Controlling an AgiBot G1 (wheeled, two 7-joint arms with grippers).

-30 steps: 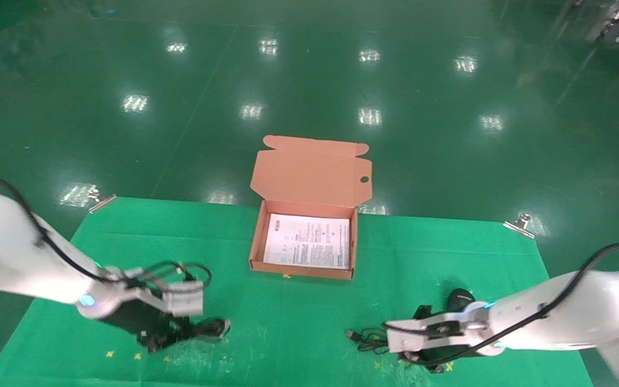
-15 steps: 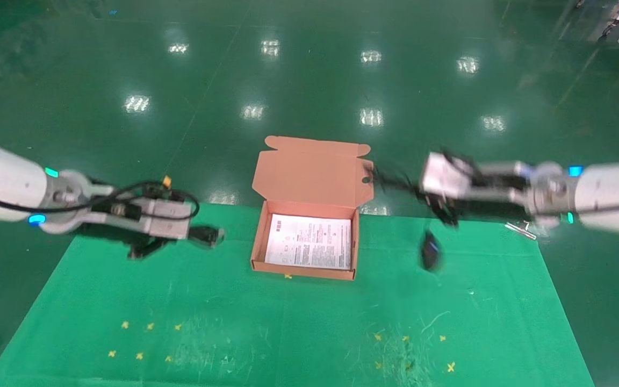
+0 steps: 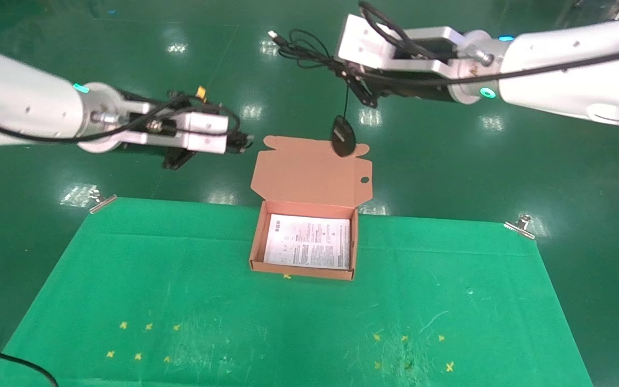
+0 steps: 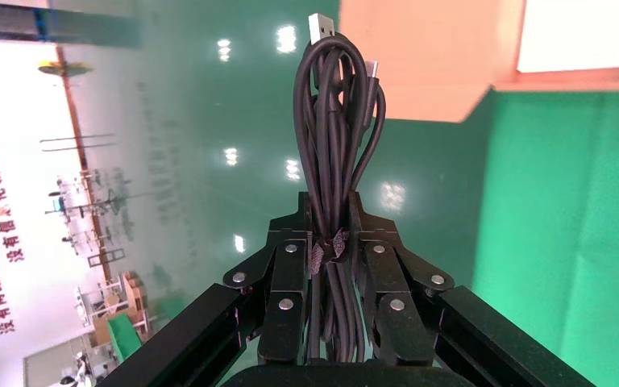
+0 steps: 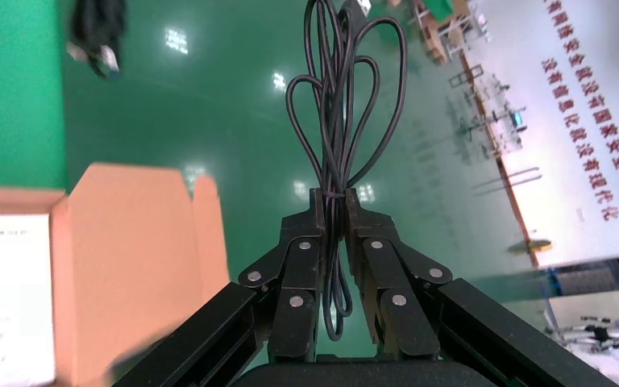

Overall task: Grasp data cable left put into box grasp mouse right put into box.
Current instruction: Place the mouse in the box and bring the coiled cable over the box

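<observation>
The box [image 3: 258, 236] lies open at the far middle of the green mat, its lid [image 3: 312, 172] upright and a white leaflet inside. My left gripper [image 3: 238, 142] is held high, left of the lid, shut on the data cable. In the left wrist view my left gripper [image 4: 332, 201] clamps the data cable [image 4: 334, 121] at its tie. My right gripper [image 3: 360, 90] is high behind the box, shut on the mouse's cord [image 3: 304, 48]. The mouse [image 3: 343, 137] hangs by this cord at the lid's top edge. In the right wrist view my right gripper [image 5: 334, 197] grips the cord loops [image 5: 342, 97].
The green mat [image 3: 180, 279] covers the table, held by metal clips at the far left [image 3: 102, 201] and far right [image 3: 519, 226] corners. Small yellow marks [image 3: 137, 356] dot its near part. Shiny green floor lies beyond.
Both arms have risen from the mat and moved back towards the box. The left one carries the data cable. The mouse, lifted by its cord, now dangles by the lid.
</observation>
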